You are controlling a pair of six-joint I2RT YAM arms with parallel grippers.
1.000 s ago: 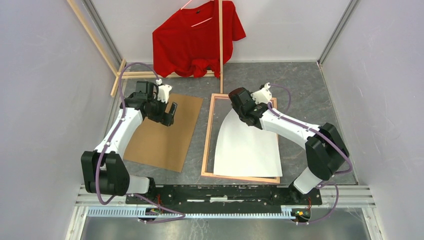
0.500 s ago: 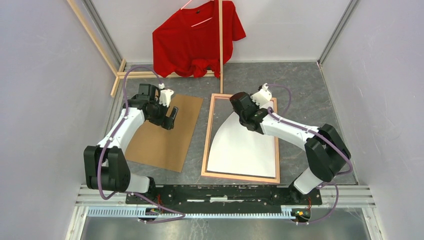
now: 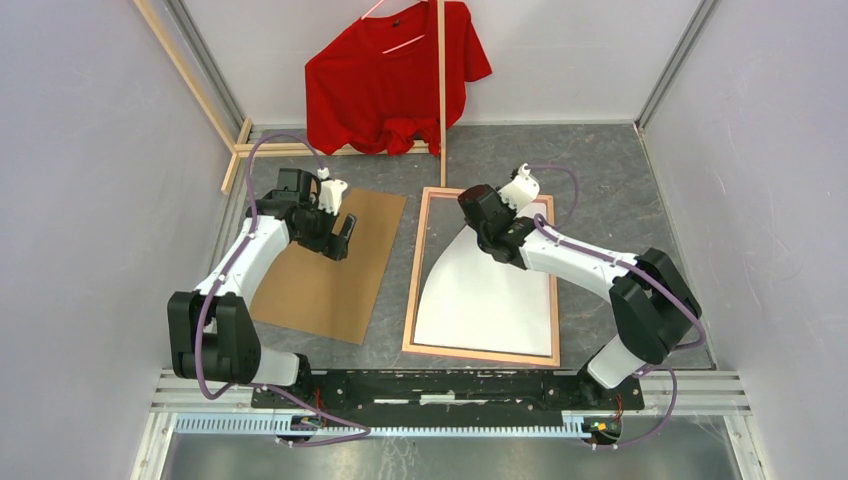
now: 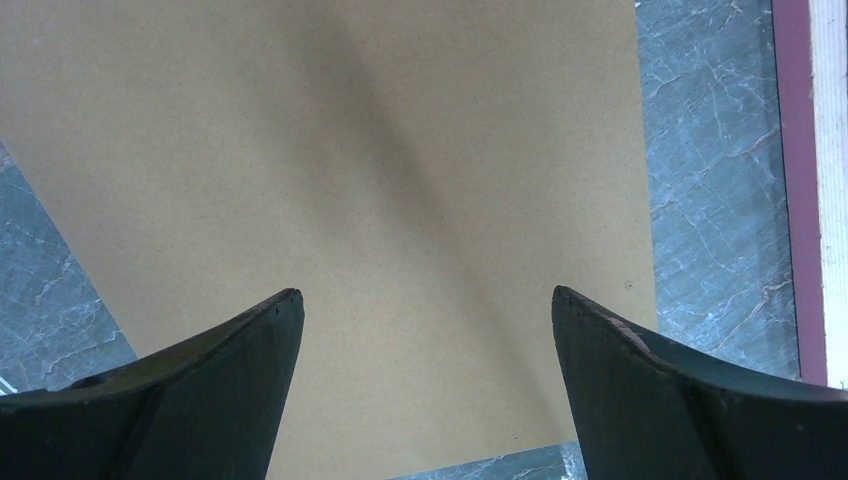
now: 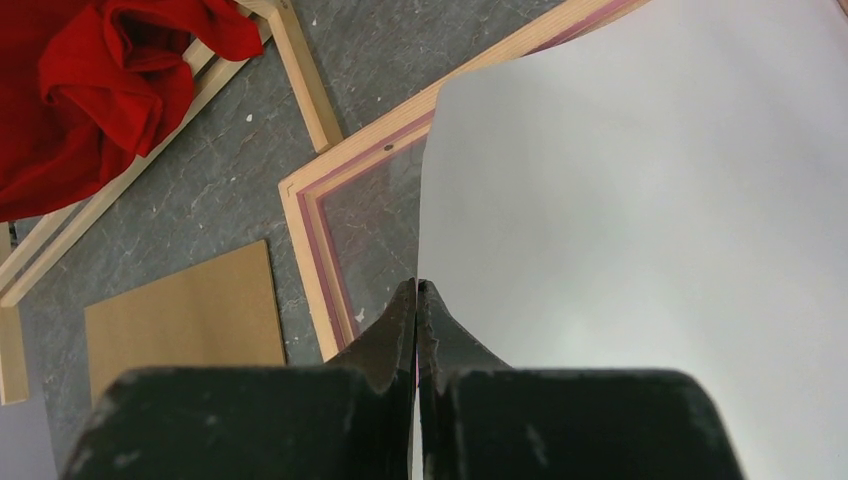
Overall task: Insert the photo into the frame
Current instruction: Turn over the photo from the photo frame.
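Observation:
The photo (image 3: 485, 295) shows its plain white back and lies inside the frame (image 3: 415, 270), near end flat, far end curling upward. My right gripper (image 3: 482, 232) is shut on the photo's lifted far left edge; in the right wrist view its jaws (image 5: 417, 284) pinch the white sheet (image 5: 650, 230) above the frame's pale wood and pink far left corner (image 5: 305, 235). My left gripper (image 3: 340, 235) hovers open over the brown backing board (image 3: 325, 265). Nothing is between its fingers (image 4: 428, 292), and the board (image 4: 400, 150) fills the view below them.
A red shirt (image 3: 390, 75) hangs on a wooden-stick rack (image 3: 441, 80) at the back, its base sticks (image 5: 300, 75) lying on the grey floor just beyond the frame. Pale walls close in on both sides. The frame's edge (image 4: 815, 180) lies right of the board.
The photo's near end has slid left and settled squarely inside the frame. My right gripper turned slightly but stayed in place, still holding it. The left gripper shifted a little.

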